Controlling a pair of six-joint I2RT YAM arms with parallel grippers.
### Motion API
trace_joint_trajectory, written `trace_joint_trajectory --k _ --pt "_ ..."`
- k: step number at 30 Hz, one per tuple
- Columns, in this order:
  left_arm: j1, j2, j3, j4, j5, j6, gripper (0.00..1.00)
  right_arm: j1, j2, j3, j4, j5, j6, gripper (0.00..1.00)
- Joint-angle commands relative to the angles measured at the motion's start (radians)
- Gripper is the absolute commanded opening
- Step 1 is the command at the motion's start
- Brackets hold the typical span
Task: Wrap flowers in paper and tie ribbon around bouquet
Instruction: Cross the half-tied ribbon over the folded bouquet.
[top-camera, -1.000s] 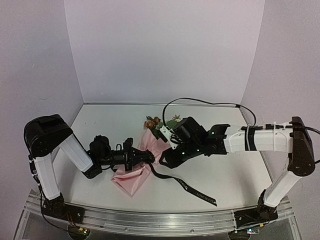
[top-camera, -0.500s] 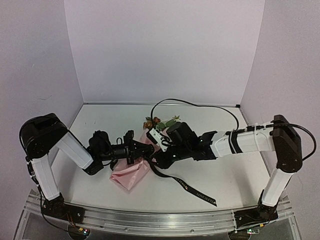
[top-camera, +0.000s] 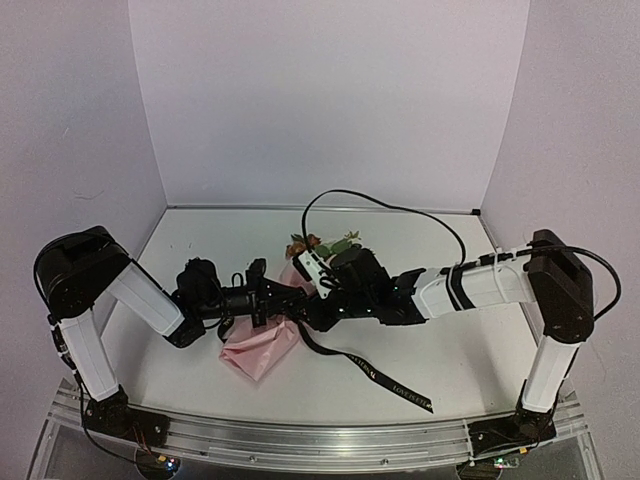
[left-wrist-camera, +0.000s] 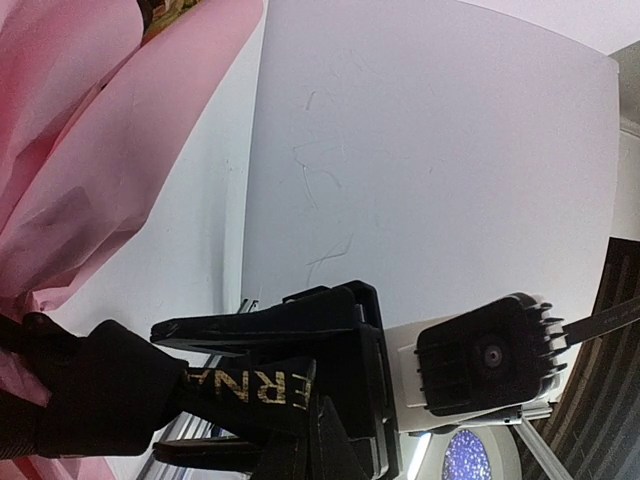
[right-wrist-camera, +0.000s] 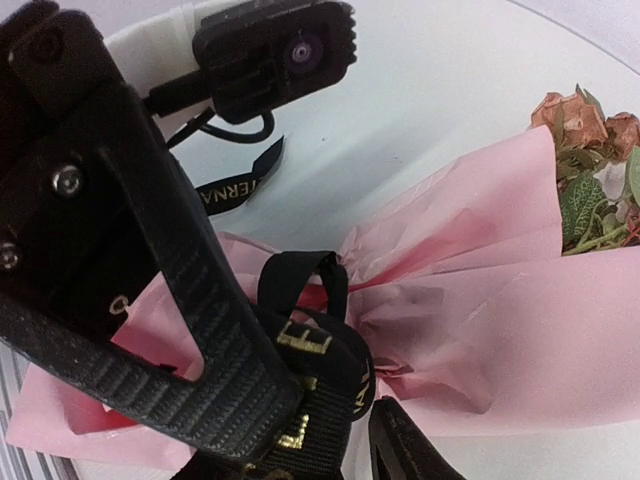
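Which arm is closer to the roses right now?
Right. The right arm passes just beside the roses; the left arm stays farther off, reaching the paper below them.

White counter (top-camera: 200, 240) had pale lilac walls (top-camera: 330, 100) on three sides and a metal rail (top-camera: 320, 440) along the near edge. Bouquet (top-camera: 262, 348) lay on its side mid-counter, narrow pink end toward near-left, flowers (top-camera: 310, 243) toward the far wall. Loose tail of the black ribbon (top-camera: 385, 378), with light lettering, trailed flat on the counter from the bouquet toward near-right.
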Motion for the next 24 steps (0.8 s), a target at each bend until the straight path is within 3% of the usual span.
trace_joint_trajectory --k 1,6,11,14,18,21,24 --pt "0.004 -0.043 0.021 0.004 0.012 0.023 0.00 0.007 -0.015 -0.007 0.077 0.052 0.034 0.37" --pt "0.004 -0.037 0.031 0.002 0.018 0.024 0.00 0.008 -0.018 -0.011 0.078 0.078 0.052 0.30" --pt "0.006 -0.054 0.034 -0.038 0.025 0.050 0.01 0.008 -0.019 -0.024 0.070 0.090 0.079 0.04" --pt "0.009 -0.101 0.028 -0.153 0.041 0.124 0.15 0.008 -0.037 -0.044 0.057 0.107 0.087 0.00" --pt "0.009 -0.217 0.034 -0.451 0.039 0.316 0.40 0.007 -0.054 -0.050 0.011 0.103 0.099 0.00" --pt "0.007 -0.320 0.099 -0.794 -0.016 0.535 0.41 0.001 -0.062 -0.053 -0.020 0.090 0.117 0.00" --pt "0.003 -0.389 0.171 -1.128 -0.126 0.760 0.30 -0.015 -0.070 -0.061 -0.037 0.075 0.154 0.00"
